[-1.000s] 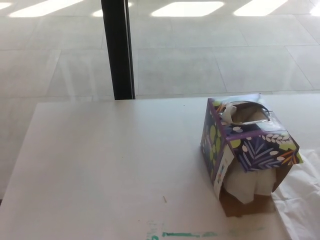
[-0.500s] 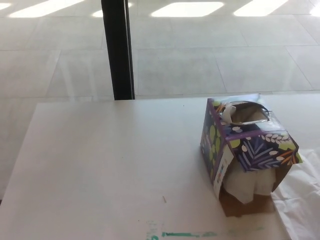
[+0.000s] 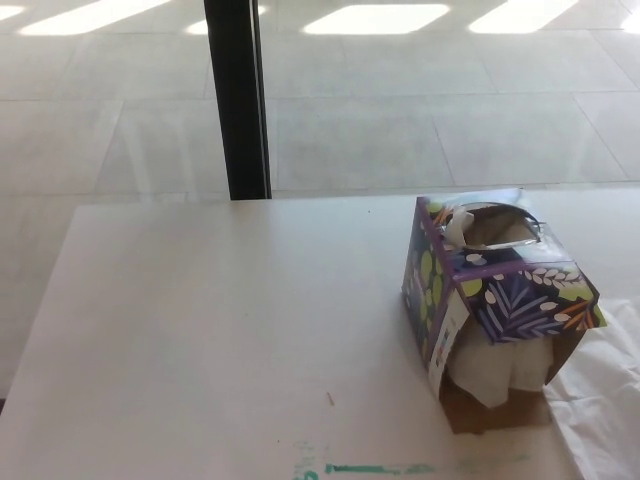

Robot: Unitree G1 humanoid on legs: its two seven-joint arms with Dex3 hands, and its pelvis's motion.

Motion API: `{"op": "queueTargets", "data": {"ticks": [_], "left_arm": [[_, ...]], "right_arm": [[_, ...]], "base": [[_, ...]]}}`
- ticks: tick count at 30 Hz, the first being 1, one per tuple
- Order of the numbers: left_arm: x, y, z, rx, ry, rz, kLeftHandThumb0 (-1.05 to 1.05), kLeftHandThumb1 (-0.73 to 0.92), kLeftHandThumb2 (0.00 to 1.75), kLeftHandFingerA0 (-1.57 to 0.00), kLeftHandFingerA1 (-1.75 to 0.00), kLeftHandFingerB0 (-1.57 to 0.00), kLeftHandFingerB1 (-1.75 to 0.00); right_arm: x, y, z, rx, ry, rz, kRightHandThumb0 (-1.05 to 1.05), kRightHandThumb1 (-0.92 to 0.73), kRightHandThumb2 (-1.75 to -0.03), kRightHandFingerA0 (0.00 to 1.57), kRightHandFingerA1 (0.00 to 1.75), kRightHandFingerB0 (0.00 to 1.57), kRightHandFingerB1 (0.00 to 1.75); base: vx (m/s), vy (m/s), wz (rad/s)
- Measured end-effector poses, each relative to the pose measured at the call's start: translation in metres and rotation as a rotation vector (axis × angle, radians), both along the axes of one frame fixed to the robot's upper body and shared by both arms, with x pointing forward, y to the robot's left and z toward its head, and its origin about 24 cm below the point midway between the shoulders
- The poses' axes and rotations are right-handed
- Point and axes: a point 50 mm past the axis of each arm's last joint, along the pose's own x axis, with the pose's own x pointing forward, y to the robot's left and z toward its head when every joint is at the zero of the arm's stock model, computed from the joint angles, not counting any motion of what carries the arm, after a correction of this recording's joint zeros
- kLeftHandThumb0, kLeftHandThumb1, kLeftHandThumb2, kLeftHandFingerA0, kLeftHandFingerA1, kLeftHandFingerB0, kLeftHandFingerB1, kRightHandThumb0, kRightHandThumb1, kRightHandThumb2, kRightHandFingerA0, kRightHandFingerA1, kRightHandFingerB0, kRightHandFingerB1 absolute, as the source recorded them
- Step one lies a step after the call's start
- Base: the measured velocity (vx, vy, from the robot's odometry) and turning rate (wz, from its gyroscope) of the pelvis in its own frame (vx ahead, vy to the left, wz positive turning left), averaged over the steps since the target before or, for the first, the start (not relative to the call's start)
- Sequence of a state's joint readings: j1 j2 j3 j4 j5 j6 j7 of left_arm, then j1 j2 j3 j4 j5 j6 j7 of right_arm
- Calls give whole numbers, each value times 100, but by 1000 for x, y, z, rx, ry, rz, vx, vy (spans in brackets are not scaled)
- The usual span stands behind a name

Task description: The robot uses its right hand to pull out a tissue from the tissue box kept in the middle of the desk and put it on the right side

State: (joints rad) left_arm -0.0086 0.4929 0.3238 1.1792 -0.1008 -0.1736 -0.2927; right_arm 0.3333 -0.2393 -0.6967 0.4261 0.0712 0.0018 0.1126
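Observation:
A purple tissue box with a leaf pattern stands on the white desk, right of the middle. Its top opening faces up, and a bit of white tissue pokes out at the opening's left rim. The box's near side is torn open, and white tissue bulges out of it. A loose white tissue lies flat on the desk at the right edge of the view, beside the box. Neither of my hands shows in the head view.
A black post stands on the tiled floor just behind the desk's far edge. A faint green smear marks the desk near its front edge. A small dark speck lies left of the box.

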Motion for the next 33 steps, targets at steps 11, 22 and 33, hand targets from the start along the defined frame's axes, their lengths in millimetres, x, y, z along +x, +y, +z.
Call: {"op": "queueTargets", "data": {"ticks": [11,22,33], "left_arm": [[-3,0,-2,-8,13,16,-89,84,98,-76,-108,-54,-96],[8,2,3,-17,-11,41,-88,85,99,-68,-105,-53,-95],[12,5,7,-16,-18,53,-85,84,99,-70,-106,-54,-97]], "right_arm": [[-2,2,-6,18,89,59,-63,-62,-59,90,95,54,84],[8,5,-5,24,172,150,-62,-60,-58,93,99,57,85],[18,15,2,16,112,153,-61,-62,-59,92,96,56,85]], "base": [[0,0,0],[0,0,0],[0,0,0]]}}
